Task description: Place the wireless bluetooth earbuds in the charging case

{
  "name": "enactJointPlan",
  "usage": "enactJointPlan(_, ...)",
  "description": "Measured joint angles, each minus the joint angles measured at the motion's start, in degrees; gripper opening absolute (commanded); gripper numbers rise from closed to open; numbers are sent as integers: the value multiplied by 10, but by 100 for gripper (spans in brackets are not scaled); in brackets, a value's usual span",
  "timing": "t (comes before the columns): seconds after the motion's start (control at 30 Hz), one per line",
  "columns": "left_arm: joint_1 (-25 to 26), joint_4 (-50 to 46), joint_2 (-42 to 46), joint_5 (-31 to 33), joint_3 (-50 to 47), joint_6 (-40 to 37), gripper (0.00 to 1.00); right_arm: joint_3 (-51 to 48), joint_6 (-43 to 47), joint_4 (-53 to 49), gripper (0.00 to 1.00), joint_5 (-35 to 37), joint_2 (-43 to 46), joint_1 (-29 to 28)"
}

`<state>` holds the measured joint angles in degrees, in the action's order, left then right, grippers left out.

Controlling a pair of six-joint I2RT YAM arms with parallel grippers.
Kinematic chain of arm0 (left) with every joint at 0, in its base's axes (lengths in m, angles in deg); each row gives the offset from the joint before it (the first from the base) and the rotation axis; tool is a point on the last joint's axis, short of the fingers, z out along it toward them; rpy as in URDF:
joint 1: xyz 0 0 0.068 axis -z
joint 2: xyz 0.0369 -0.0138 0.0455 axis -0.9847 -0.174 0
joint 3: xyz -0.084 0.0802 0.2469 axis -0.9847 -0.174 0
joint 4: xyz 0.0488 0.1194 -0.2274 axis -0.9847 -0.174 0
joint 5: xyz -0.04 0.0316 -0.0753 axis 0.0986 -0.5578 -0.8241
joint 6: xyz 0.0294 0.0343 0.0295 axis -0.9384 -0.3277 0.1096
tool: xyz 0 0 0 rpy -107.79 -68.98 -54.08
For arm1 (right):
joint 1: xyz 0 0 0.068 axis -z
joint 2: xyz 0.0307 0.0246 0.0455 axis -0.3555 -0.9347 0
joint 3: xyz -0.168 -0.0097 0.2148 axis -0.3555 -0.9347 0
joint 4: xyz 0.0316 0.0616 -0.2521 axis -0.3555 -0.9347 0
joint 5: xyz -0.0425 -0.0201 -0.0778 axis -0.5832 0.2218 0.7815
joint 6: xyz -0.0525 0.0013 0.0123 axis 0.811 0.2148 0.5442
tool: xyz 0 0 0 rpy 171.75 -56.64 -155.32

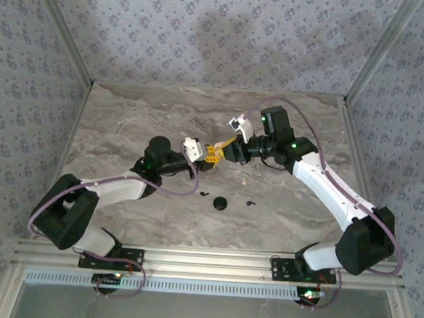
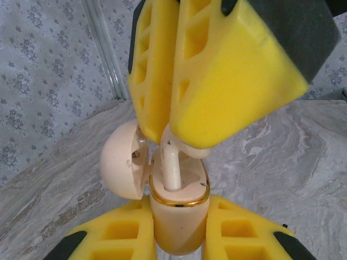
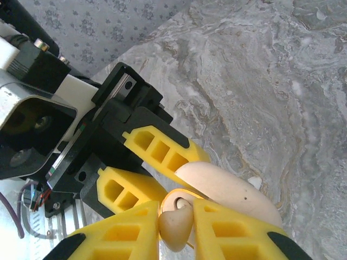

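A cream charging case [image 2: 179, 216] stands upright between the yellow fingers of my left gripper [image 2: 179, 230], which is shut on its body. Its round lid [image 2: 122, 160] hangs open to the left. My right gripper [image 3: 176, 219] is shut on a cream earbud [image 3: 174, 233], whose stem [image 2: 172, 170] stands in a socket of the case. Both grippers meet above the middle of the table, left gripper [image 1: 209, 157] and right gripper [image 1: 224, 150]. Two tiny black earbuds [image 1: 204, 195] [image 1: 250, 202] lie on the marble table, apart from both grippers.
A round black puck [image 1: 219, 202] lies between the two black earbuds, nearer the table's front. A small white piece [image 1: 244, 181] rests on the marble table [image 1: 142, 118] below the right gripper. Patterned walls close the back and both sides.
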<state>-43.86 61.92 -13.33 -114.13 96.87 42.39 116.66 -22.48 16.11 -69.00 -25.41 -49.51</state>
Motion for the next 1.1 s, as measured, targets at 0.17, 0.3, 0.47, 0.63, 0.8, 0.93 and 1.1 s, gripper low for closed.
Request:
enactJointPlan(0.17, 0, -12, 5, -9, 7, 3, 10, 20, 27, -31, 22, -5, -2, 3)
enactJointPlan(0.3, 0, -20, 8, -16, 10, 4, 10, 29, 40, -47, 22, -8, -5, 4)
enactJointPlan(0.47, 0, -35, 8, -18, 12, 3, 10, 40, 46, -64, 22, -9, -15, 4)
enactJointPlan(0.63, 0, -53, 9, -29, 19, 3, 10, 59, 65, -95, 23, -9, -26, 4)
enactJointPlan(0.8, -1, -66, 17, -34, 20, 3, 10, 82, 94, -129, 23, -10, -36, 4)
enactJointPlan(0.93, -1, -76, 18, -41, 20, 3, 10, 97, 118, -156, 23, -8, -46, 1)
enactJointPlan(1.1, -1, -86, 18, -46, 20, 3, 10, 115, 146, -185, 24, 2, -57, -4)
